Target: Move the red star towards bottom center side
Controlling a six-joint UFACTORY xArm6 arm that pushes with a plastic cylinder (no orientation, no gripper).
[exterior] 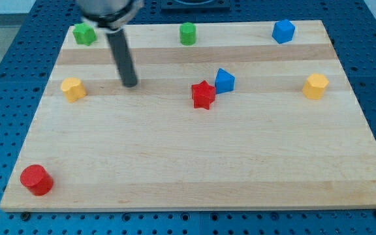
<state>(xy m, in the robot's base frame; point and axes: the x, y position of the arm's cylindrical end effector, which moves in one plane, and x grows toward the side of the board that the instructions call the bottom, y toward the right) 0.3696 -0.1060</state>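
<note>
The red star (203, 94) lies near the middle of the wooden board (194, 163), a little above centre. A blue block (224, 80) touches its upper right side. My tip (130, 84) stands on the board well to the left of the red star, level with it or slightly higher, and to the right of a yellow block (73, 89). The tip touches no block.
A green star (83, 34) sits at the top left, a green cylinder (187, 33) at the top centre, a blue block (283, 31) at the top right. A yellow block (316, 86) is at the right edge. A red cylinder (36, 179) sits at the bottom left corner.
</note>
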